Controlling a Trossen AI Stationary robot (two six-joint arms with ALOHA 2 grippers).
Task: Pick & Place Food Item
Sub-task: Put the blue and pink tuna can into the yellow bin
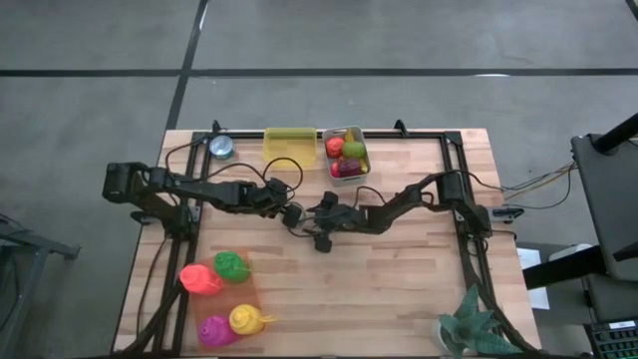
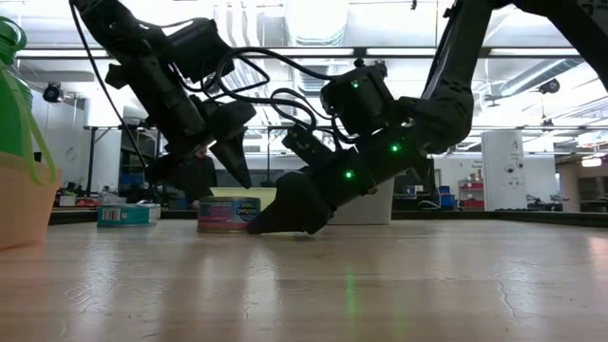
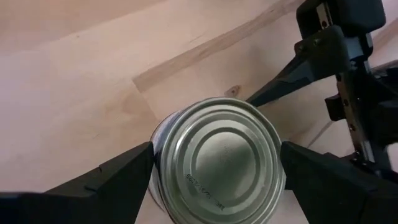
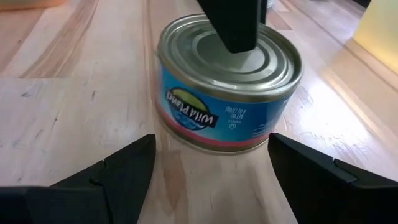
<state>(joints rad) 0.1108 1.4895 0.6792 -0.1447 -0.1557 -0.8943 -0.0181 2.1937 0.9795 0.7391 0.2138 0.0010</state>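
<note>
From above, the left gripper (image 1: 289, 211) and the right gripper (image 1: 317, 221) meet near the middle of the wooden table (image 1: 399, 289), tips almost together. The can between them is hard to make out here, probably hidden under the two claws.

At table height, the tuna can (image 2: 228, 214) stands upright on the wood. The left gripper (image 2: 236, 171) hangs just above it, pointing down, while the right gripper (image 2: 271, 220) lies low with its tip beside the can's edge.

In the left wrist view, the can (image 3: 217, 162) sits directly below the left gripper (image 3: 217, 177), between the two spread fingers (image 3: 118, 177). The fingertips appear to reach the can's rim on both sides, but the claw is released and grasps nothing. The right arm's finger (image 3: 292, 68) reaches in from beyond the can.

In the right wrist view, the can (image 4: 227, 87) stands just ahead of the right gripper (image 4: 211, 168), past the fingertips and not between them. This claw is released too. A left finger (image 4: 233, 25) hovers over the lid.
</note>
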